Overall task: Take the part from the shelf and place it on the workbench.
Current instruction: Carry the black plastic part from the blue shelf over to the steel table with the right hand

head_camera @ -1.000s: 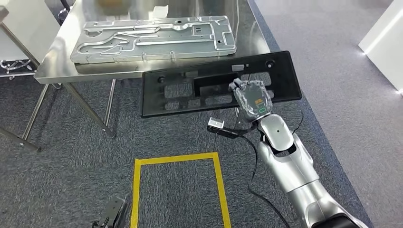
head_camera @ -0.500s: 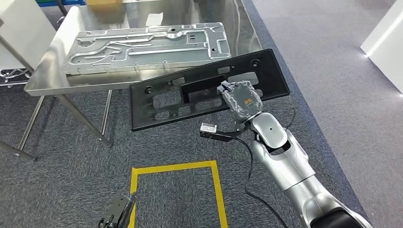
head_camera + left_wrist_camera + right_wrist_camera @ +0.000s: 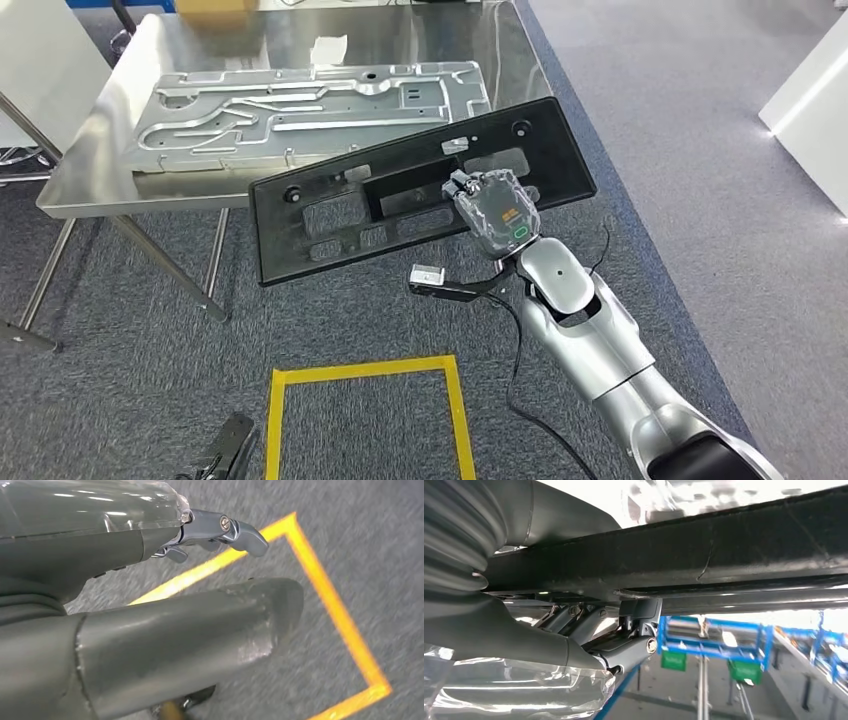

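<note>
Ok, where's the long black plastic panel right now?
In the head view the long black plastic panel is held by the right hand, tilted, its far edge overlapping the near edge of the steel workbench, just in front of the stamped silver metal plate.

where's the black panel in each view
Head view: black panel tilted at centre, its far edge over the steel workbench, held by the right hand.
Right wrist view: dark bar across the picture, beyond the hand.
Left wrist view: not in it; carpet and yellow tape.
Shared landmark: the right hand.
</note>
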`<action>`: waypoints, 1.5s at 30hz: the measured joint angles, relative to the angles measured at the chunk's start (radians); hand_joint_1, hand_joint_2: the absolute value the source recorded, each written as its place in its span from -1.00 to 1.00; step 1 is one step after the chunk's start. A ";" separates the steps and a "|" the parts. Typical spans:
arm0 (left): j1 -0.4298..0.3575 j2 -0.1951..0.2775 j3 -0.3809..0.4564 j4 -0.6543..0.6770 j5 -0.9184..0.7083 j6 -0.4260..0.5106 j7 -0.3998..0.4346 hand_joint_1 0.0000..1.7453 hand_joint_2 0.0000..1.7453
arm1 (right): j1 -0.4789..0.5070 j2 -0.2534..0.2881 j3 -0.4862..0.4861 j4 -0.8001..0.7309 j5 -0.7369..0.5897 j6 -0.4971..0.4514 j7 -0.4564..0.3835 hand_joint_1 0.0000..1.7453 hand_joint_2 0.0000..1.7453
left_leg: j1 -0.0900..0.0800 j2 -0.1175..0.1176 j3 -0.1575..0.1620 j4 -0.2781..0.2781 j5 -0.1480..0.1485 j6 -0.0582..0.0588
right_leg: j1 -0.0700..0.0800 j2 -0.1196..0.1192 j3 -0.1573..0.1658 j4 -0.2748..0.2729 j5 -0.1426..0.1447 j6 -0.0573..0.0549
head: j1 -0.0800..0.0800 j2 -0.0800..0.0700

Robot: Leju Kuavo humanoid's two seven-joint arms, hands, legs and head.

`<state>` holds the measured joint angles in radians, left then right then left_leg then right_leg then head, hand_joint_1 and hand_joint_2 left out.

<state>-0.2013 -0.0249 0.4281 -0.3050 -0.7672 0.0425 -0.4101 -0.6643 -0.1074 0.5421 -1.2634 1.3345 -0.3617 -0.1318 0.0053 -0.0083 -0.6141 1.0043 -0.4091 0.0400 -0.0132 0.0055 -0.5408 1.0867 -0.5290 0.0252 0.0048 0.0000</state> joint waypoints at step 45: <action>0.068 0.054 0.109 0.036 0.068 0.007 0.092 -1.00 -1.00 | 0.103 -0.079 -0.016 -0.201 -0.056 -0.058 0.003 1.00 1.00 | -0.017 -0.006 0.061 0.040 -0.071 -0.024 | 0.021 0.000 -0.088 -0.093 0.136 -0.059 | -0.003 0.000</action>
<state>-0.1330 0.0291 0.5366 -0.2690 -0.6996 0.0499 -0.3185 -0.5609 -0.1868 0.5260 -1.4645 1.2781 -0.4199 -0.1291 -0.0119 -0.0143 -0.5535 1.0440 -0.4805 0.0162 0.0079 0.0053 -0.6285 0.9937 -0.3931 -0.0343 0.0019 0.0000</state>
